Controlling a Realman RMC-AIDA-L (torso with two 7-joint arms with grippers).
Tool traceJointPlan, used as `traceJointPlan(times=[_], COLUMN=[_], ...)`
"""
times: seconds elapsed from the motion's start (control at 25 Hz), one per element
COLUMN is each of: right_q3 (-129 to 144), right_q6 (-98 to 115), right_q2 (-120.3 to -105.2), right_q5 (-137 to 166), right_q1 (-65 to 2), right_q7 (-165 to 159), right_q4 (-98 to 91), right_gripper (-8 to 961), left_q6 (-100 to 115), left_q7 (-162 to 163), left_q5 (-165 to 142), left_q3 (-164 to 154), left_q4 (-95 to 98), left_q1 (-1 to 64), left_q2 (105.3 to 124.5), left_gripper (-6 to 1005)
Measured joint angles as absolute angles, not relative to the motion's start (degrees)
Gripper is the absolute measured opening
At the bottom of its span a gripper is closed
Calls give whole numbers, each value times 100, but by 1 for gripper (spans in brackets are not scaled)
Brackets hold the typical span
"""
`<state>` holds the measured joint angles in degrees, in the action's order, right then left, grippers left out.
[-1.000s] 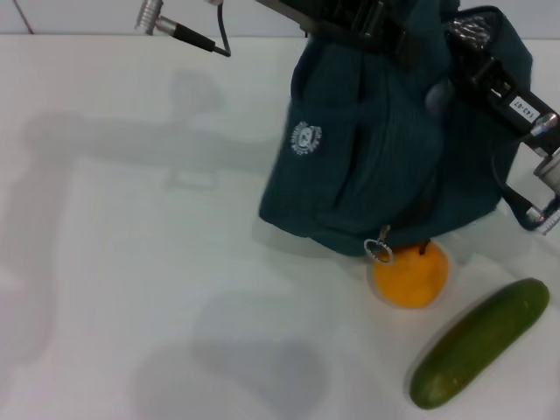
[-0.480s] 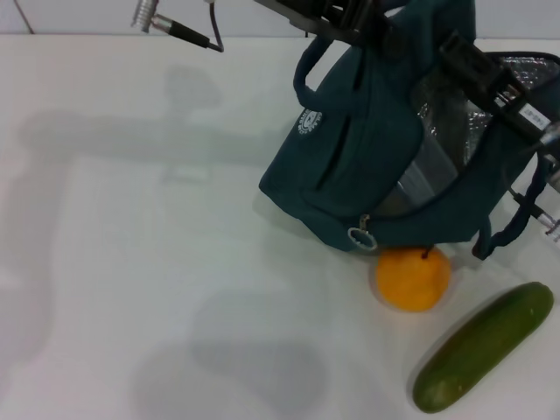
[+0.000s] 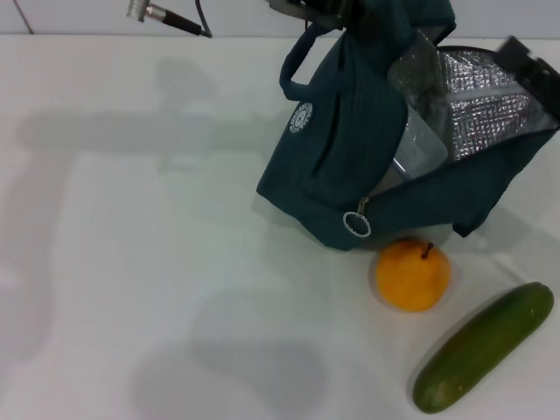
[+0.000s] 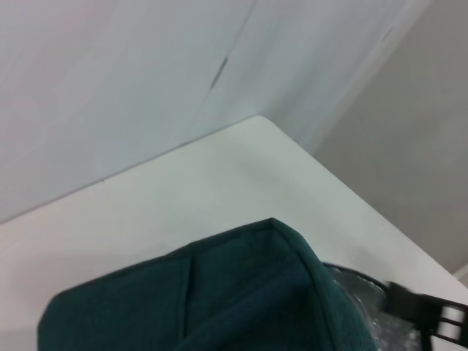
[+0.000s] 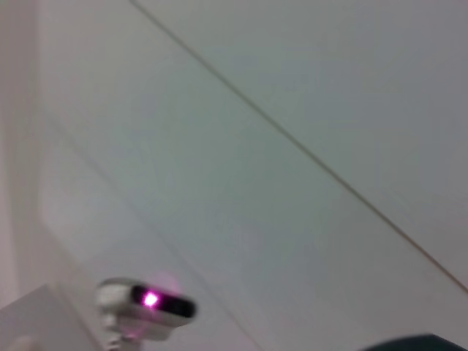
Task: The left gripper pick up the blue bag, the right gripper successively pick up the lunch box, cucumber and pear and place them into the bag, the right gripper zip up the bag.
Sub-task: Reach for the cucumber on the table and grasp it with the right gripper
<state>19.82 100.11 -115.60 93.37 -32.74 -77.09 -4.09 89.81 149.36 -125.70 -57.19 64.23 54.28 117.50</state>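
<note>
The left gripper (image 3: 350, 10) grasps the blue bag (image 3: 350, 166) by its top edge at the far side of the white table (image 3: 131, 262) — mouth gaping, silver foil lining (image 3: 490, 105) exposed. The right gripper (image 3: 531, 66) sits beside the opening, grip impossible to tell. The pear (image 3: 412, 275) lies just below the bag's ring zip pull (image 3: 356, 224) — the cucumber (image 3: 484, 346) nearby.

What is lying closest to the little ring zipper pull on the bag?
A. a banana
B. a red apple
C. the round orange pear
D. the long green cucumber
C: in the head view the pear sits just below the ring zip pull of the blue bag, while the cucumber lies farther out toward the table's near right corner.
</note>
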Motion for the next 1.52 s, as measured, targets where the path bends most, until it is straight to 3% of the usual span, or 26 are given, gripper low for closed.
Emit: traceJointPlan(times=[0.52, 0.6, 0.84, 0.96, 1.04, 1.16, 1.28, 1.52], right_q3=[2570, 2746, 3928, 4337, 4666, 5229, 5742, 6139], right_q6=[11997, 12004, 11987, 12036, 12109, 12148, 12118, 12087], right_q2=[-11471, -11367, -10686, -10480, -10429, -10458, -10625, -11181], right_q5=[9348, 9350, 9594, 10257, 10772, 11505, 12134, 13242], right_q1=[-2914, -2908, -3171, -3600, -3967, -4587, -5040, -5563], right_q7=[-6716, -6912, -8484, -9285, -9709, -10206, -10566, -10769], right_q4=[-2729, -3075, -4510, -5103, -5300, -5435, -5668, -5990], right_gripper=[721, 720, 720, 719, 720, 722, 723, 727], left_q6=[8741, 8721, 8526, 8437, 8376, 8290, 8237, 8208], left_q7=[14865, 14865, 14863, 14866, 14878, 14891, 14917, 14885], left_q5=[-12692, -12692, -12693, -12671, -12652, -12645, -12638, -12633], left_q3=[-5722, -5721, -5707, -5703, -5703, -5703, -5699, -5433], left_q4=[6365, 6342, 6240, 6163, 6134, 6128, 6128, 6113], left_q1=[5426, 5424, 5402, 5387, 5386, 5371, 5354, 5327], left_q2=[11750, 11750, 11750, 11750, 11750, 11756, 11759, 11784], left_gripper=[36, 36, 36, 36, 36, 36, 36, 35])
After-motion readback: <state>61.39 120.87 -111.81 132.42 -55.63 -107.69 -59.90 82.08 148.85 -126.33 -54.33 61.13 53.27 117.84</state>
